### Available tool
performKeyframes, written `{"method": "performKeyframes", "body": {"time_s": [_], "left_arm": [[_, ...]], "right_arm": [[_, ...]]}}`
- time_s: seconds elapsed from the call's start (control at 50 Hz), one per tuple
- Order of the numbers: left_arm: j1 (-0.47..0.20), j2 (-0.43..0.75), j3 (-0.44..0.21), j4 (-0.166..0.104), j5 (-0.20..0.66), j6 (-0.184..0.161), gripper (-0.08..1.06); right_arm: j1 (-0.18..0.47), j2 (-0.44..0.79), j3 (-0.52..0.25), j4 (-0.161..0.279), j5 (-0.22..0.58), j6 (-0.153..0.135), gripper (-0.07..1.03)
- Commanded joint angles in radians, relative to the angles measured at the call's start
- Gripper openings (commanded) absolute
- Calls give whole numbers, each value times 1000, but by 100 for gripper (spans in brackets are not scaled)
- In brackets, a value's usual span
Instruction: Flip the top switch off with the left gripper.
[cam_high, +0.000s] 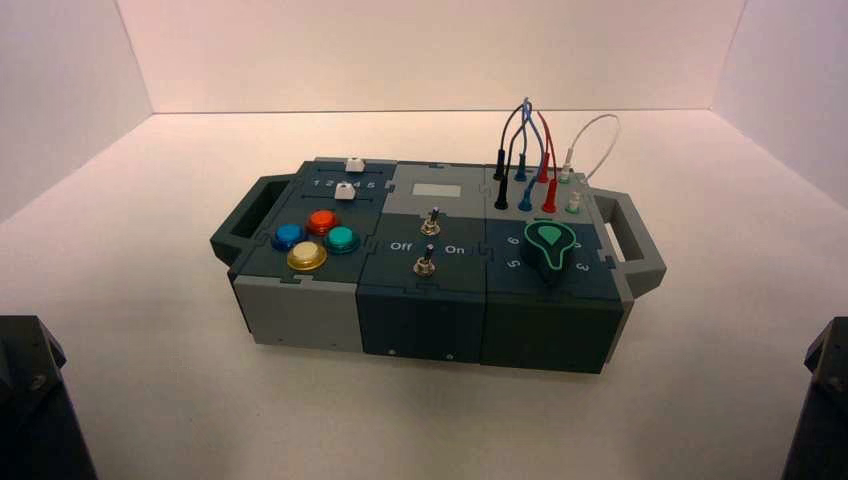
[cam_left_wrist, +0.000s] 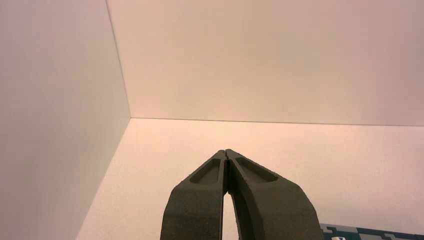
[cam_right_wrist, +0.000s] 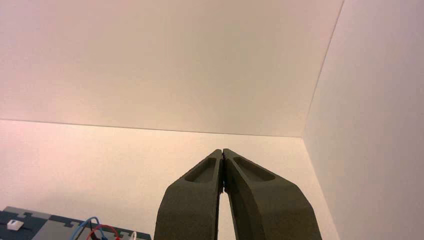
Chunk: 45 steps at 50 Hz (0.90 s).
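The top switch (cam_high: 432, 220) is a tiny metal toggle in the box's middle panel, on the far side of a second toggle (cam_high: 425, 266). The high view does not let me read its position. My left gripper (cam_left_wrist: 226, 150) is shut with nothing between its fingers; it hangs well back from the box and points at the white floor and back wall. Only a corner of the box (cam_left_wrist: 370, 232) shows in the left wrist view, and the switch is out of that view. My right gripper (cam_right_wrist: 222, 149) is shut and empty too, parked off to the right.
The box (cam_high: 300, 315) has several coloured push buttons (cam_high: 312, 240) on its left, a black knob with a green top (cam_high: 550, 248) on its right, and plugged wires (cam_high: 530, 150) behind the knob. It has grey handles at both ends. White walls enclose the table.
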Motion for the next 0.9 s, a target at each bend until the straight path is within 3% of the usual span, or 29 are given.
{"method": "performKeyframes", "body": {"time_s": [0.02,0.3,0.5,0.68,0.9], "left_arm": [[2,5,-12,-2,-5,3,-3],[2,14,-17,-3,11,2,-3],[-34,92,-64,-8,152,-3,-3],[-95,195,-89,-17,316,-6,-3],[-161,310,-152,-41,416,-18,-3]], "right_arm": [[-5,5,-14,3,-6,2,-2],[2,5,-15,8,-5,2,-2],[49,25,-34,41,49,3,-2],[78,89,-77,98,184,8,-2],[86,132,-95,186,310,0,-2]]}}
